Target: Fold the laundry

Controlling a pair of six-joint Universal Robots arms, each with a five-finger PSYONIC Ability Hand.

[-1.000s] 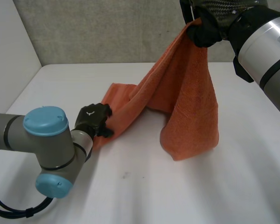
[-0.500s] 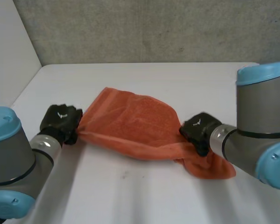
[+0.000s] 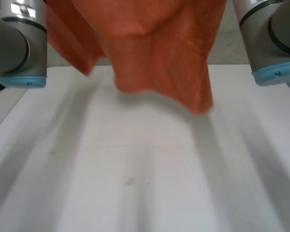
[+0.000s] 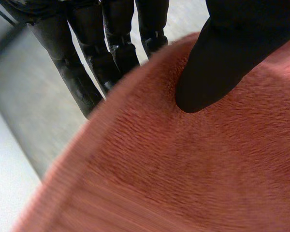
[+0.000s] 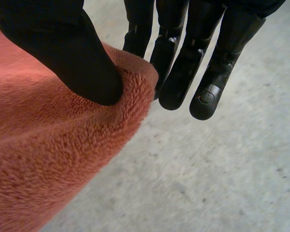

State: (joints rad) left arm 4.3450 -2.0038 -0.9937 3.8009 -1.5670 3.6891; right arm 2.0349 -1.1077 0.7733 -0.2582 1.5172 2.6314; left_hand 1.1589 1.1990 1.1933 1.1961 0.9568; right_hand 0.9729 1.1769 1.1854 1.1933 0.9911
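Towel [image 3: 154, 53] hangs in the air above the table [image 3: 135, 183], held up between the arms. Left hand [image 4: 222, 67] pinches its edge, thumb against fingers. Right hand [image 5: 63, 53] pinches a corner likewise, very near the rim, so a sharp tug could pull it free.

Both arms up high: left arm [image 3: 19, 43] at ten o'clock, right arm [image 3: 273, 38] at two. Left hand [image 4: 222, 63] pinches the orange towel [image 4: 183, 169], thumb against straight fingers [image 4: 113, 53]; right hand [image 5: 63, 53] likewise.
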